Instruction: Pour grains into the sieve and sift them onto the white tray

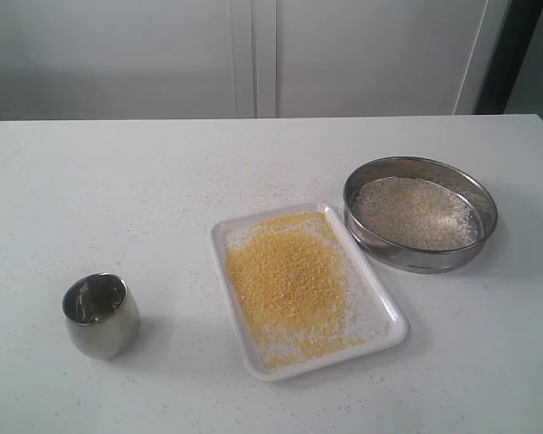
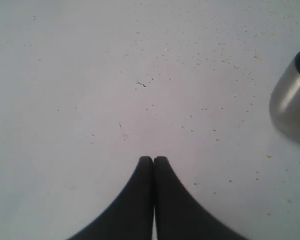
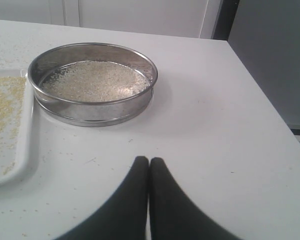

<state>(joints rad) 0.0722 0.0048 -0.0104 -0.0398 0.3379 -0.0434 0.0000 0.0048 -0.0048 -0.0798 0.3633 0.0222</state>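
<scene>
Exterior view suggests the job is essentially finished. The white tray [image 1: 376, 307] lies near the middle of the surface [image 1: 118, 181], and a broad patch of yellow granules [image 1: 285, 280] covers most of its floor, thinning to bare white at the right side and the near corners. The sieve [image 1: 416, 258] stands just beside the tray's far right corner, resting on the surface rather than held over the tray. Inside it lies an even layer of pale grains [image 1: 414, 212] — the coarser part that the mesh kept back. The steel cup [image 1: 100, 316] stands upright well to the left and looks empty, so the pouring appears done too. At most a little more sifting could be left, though I see hardly any yellow among the pale layer.

The sieve is a wide, shallow ring of brushed steel with a stepped lower band. The cup is small, rounded and shiny. The tray is smooth, with rounded corners and a low rim, and stray specks dot the matte surface around it.

Neither arm holds anything — the left gripper [image 2: 153, 159] is clenched on nothing over bare surface near the cup, and the right gripper [image 3: 149, 160] is likewise clenched, on the near side of the sieve.
</scene>
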